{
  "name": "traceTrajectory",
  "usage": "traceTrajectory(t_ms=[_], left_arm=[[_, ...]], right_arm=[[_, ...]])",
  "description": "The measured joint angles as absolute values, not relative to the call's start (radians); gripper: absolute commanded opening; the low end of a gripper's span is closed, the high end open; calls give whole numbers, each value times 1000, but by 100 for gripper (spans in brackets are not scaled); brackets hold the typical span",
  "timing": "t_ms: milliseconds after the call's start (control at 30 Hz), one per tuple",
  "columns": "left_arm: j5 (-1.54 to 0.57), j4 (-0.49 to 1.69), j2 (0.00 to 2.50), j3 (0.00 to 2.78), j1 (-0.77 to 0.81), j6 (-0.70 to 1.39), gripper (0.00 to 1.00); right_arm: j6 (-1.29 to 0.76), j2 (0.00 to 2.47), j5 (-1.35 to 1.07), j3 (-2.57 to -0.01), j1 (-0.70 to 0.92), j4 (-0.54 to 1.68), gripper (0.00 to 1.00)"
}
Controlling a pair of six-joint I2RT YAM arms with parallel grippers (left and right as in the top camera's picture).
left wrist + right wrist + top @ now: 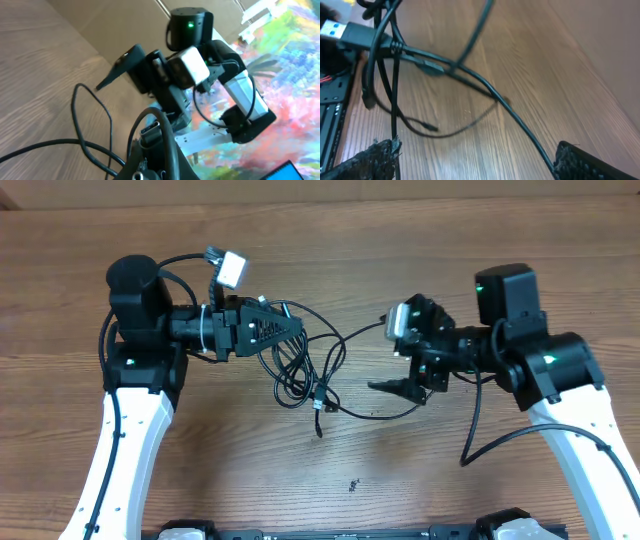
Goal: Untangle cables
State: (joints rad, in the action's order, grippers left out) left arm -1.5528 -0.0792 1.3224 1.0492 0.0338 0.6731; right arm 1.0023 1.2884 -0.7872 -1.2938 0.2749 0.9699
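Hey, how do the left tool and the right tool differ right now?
The left tool is shut on the cables; the right tool stands wide open, gripping nothing. The left tool holds several strands; only one strand passes between the right tool's fingers. Both face the middle.

Two arms [130,420] [570,410], one table [320,220] — cables [318,395] tangled, their number impossible to tell.
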Motion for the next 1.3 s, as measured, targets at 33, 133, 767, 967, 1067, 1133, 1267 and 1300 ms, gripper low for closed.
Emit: traceTrajectory(t_ms=[33,133,767,967,1067,1133,1267,1300], left_arm=[[-1553,-95,1322,1049,41,683,4],[-1553,-153,1322,1049,62,720,4],[-1524,-184,1322,1049,104,787,4],[-1517,-230,1322,1049,131,822,4],[-1515,-282,1322,1049,131,863,4],[-1515,-324,1322,1049,131,891,4],[-1515,-399,1322,1049,131,960,4],[-1515,-411,1322,1049,131,973,4]], right_arm=[[1005,1296,-788,-1294,287,968,96],[1011,1321,-790,-1294,327,961,93],[1021,1345,-936,-1294,390,906,83],[1022,1345,-940,-1294,394,906,81],[1022,1345,-939,-1294,395,905,81],[1021,1345,-940,-1294,394,905,81],[1021,1345,-941,-1294,394,909,73],[1021,1345,-941,-1294,395,910,66]])
